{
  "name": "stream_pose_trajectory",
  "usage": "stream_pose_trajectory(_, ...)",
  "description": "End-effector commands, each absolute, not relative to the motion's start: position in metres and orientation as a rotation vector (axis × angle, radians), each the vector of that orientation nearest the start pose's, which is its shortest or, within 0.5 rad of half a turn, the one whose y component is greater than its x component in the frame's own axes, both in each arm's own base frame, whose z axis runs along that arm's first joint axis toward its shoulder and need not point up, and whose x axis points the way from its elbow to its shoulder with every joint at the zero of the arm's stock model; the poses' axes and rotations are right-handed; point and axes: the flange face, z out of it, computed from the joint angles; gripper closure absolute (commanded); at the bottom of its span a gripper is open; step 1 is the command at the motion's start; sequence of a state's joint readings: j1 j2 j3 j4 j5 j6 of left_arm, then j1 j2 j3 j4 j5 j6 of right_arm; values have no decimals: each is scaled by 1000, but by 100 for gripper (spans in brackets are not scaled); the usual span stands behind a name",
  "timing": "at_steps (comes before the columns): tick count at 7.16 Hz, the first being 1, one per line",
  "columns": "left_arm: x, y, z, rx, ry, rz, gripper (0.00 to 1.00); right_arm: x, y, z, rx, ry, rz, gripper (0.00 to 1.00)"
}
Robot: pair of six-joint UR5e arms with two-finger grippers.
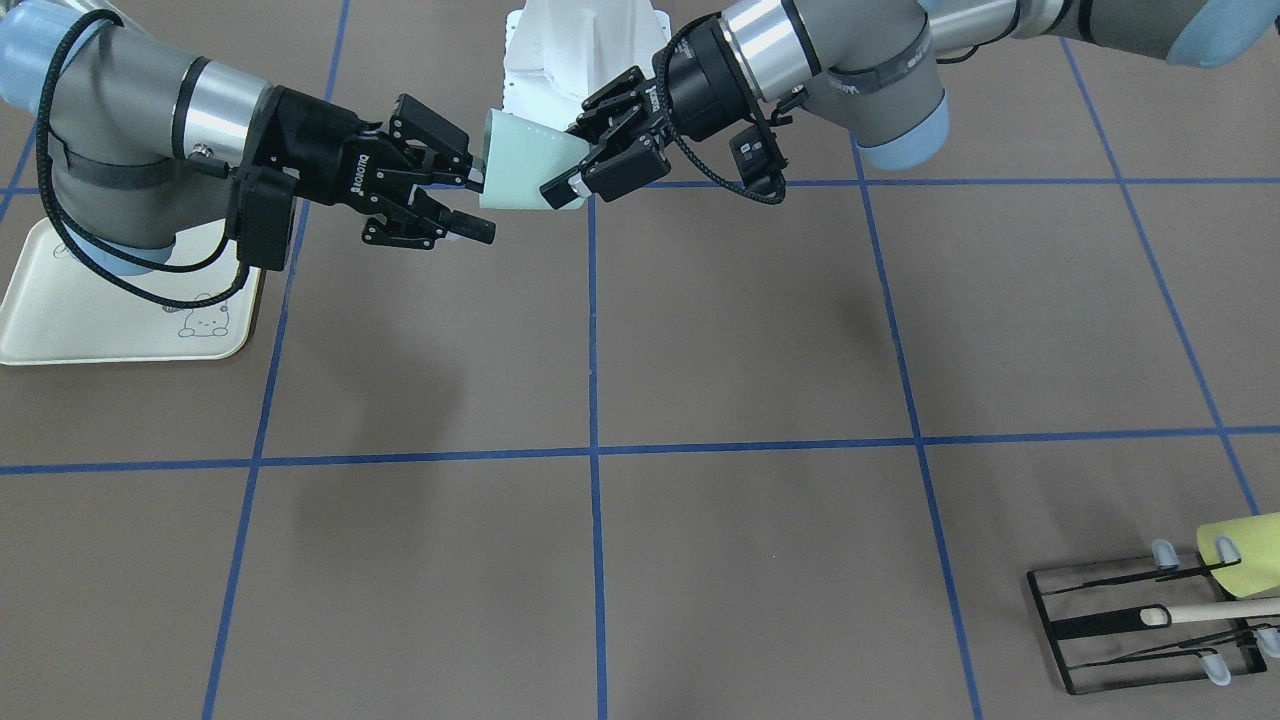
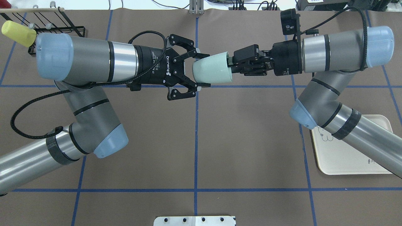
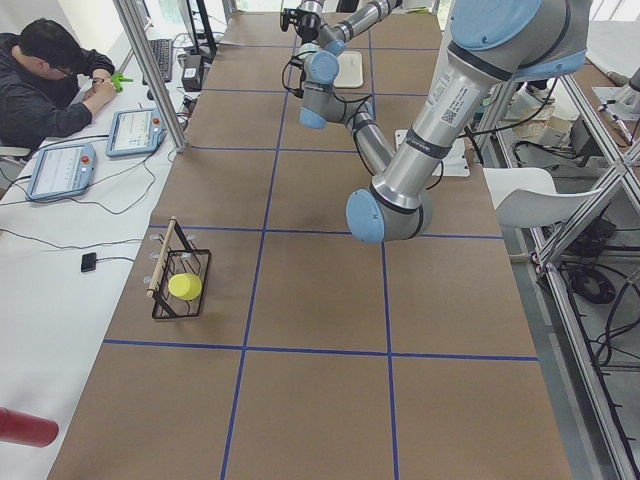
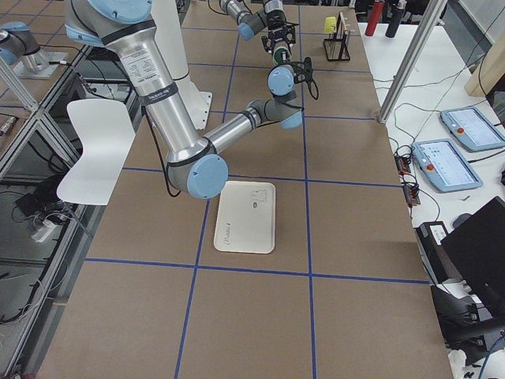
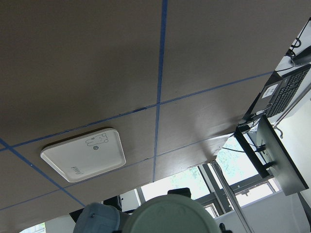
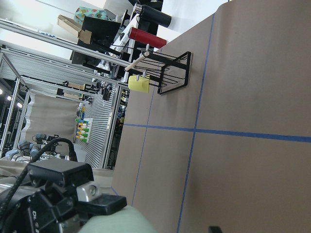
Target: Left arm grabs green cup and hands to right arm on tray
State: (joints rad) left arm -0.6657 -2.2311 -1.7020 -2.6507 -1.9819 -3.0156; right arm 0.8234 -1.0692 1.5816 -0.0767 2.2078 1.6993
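A: Now, where is the small pale mint-green plastic cup?

B: Sideways in the air above the brown blue-lined table, well apart from the cream-white rectangular tray. My left gripper clamps its narrow base. My right gripper is spread, fingers astride its rim.

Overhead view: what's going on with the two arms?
A mid-air handover. The left gripper holds the green cup by its narrow end, lying sideways above the table. The right gripper is at the cup's open mouth with its fingers spread, not yet closed on it. The tray lies on the table on the right arm's side, and the cup has not reached it.
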Motion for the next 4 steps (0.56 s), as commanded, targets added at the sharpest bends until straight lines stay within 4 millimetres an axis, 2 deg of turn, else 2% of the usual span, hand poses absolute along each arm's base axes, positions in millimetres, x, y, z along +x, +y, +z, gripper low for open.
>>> stream_pose_trajectory(1,412,-441,97,-1030,1700,-1063,75,-338,-473,219,269,-1899,-4,60)
stream_pose_trajectory(4,412,-442,98,-1031,1699,-1066,75,-340,-472,219,265,-1900,-5,67)
